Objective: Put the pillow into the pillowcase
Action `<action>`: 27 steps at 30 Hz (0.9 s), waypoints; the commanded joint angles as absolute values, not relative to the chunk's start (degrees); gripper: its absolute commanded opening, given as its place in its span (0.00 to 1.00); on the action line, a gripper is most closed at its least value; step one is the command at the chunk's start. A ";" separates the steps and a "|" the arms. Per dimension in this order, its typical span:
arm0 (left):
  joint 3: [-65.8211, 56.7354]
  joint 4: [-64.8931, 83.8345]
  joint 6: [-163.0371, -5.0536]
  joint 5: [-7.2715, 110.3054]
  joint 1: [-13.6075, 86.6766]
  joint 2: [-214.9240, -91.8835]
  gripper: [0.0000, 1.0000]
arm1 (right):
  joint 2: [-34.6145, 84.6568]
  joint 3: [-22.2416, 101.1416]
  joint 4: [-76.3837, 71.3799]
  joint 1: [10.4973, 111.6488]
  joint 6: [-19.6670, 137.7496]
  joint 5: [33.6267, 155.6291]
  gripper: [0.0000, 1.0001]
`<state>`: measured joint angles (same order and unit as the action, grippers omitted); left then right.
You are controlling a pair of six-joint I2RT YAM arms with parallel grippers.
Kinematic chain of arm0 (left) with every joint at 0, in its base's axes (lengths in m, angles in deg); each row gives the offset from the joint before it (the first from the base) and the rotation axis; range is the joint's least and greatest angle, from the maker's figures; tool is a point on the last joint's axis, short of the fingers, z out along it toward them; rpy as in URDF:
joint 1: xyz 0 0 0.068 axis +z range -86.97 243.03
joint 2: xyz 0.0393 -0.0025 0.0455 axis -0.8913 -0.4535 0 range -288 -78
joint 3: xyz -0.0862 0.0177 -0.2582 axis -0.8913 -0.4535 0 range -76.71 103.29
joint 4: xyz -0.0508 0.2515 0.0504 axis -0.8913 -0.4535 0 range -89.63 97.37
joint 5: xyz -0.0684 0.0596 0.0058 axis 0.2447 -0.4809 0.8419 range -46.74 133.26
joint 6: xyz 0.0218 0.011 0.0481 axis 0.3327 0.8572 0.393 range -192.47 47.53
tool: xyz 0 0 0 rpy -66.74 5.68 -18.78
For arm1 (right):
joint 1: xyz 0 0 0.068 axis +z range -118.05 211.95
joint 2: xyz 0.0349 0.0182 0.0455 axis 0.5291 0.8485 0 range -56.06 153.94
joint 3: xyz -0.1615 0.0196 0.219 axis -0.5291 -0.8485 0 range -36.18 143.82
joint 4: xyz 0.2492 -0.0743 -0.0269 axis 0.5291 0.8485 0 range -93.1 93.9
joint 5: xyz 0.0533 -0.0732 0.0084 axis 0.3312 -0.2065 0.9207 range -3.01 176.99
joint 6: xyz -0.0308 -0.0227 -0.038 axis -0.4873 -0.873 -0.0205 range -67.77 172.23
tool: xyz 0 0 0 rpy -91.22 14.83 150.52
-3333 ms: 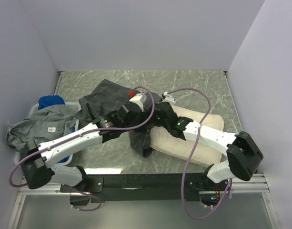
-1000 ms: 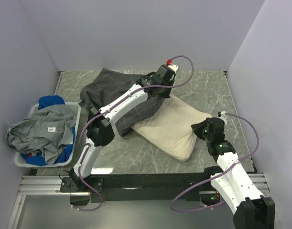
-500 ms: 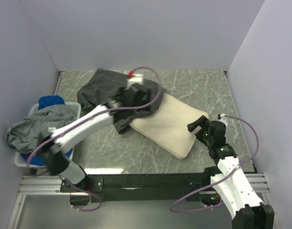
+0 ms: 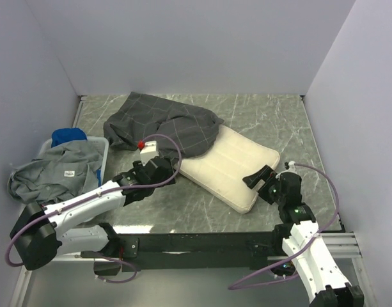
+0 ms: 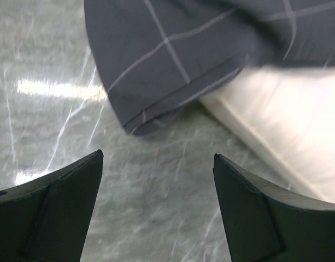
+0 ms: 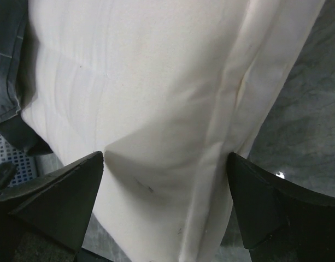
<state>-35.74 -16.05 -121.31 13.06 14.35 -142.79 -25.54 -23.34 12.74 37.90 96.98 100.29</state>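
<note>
Both arms let go at once! The left end effector [image 4: 158, 174], a second ago stretched to the far side with the cloth, is now pulled back to the near-left. Its jaws are spread with nothing between them, over the bare grey marbled desk [image 4: 272, 121]. The right end effector [image 4: 255, 177] has sprung wide too and hovers at the near-right corner of the large cream-white channel-stitched soft pillow [image 4: 231, 169], gripping nothing.

The pillow lies diagonally mid-desk. The dark charcoal-grey windowpane-check fabric pillowcase [image 4: 164, 125] is heaped at the back left, and only its hem drapes over the pillow's far-left end (whether that end sits inside the opening, I cannot tell).

So that pull is over with most of the pillow still showing. By my reckoning the 2 arms are resetting for a fresh grip, and the job looks far from done.
</note>
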 commanded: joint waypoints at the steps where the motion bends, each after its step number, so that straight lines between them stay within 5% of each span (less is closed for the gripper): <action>1: -35.66 -5.04 -122.66 7.84 14.17 -144.61 0.88 | -25.30 -25.98 5.97 38.54 98.89 105.88 1.00; 5: -37.16 3.48 -119.14 5.81 15.74 -150.13 0.86 | -24.24 -26.43 3.32 39.33 99.77 108.60 1.00; 7: -36.64 6.73 -116.95 5.64 16.80 -152.87 0.77 | -24.51 -26.60 1.92 39.42 100.12 109.83 1.00; 11: -34.35 9.04 -113.78 6.69 17.33 -158.06 0.15 | -24.16 -26.08 0.50 39.68 99.87 112.12 0.98; 13: -33.30 9.38 -112.55 8.44 17.33 -157.72 0.03 | -23.89 -24.76 2.78 39.68 98.38 110.99 0.93; 15: -33.12 10.61 -111.32 13.88 17.24 -155.96 0.01 | -23.54 -25.02 2.53 39.86 98.54 110.63 0.87; 18: -33.03 12.81 -109.12 22.50 15.93 -154.20 0.01 | -21.26 -26.33 -1.40 39.94 100.12 113.26 0.60; 19: -32.77 12.99 -108.25 23.91 15.14 -153.94 0.01 | -20.56 -26.60 -2.47 39.77 101.78 114.48 0.31; 22: -30.23 12.64 -104.74 27.96 11.71 -153.41 0.01 | -20.28 -27.31 -9.84 40.38 108.44 122.73 0.00; 27: -19.77 7.56 -101.21 27.37 9.42 -152.80 0.01 | -26.43 -12.78 -4.47 44.95 111.39 122.35 0.00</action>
<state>-28.73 7.90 -105.94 25.87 10.54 -155.29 -21.38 -26.32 -2.56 41.62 107.51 118.67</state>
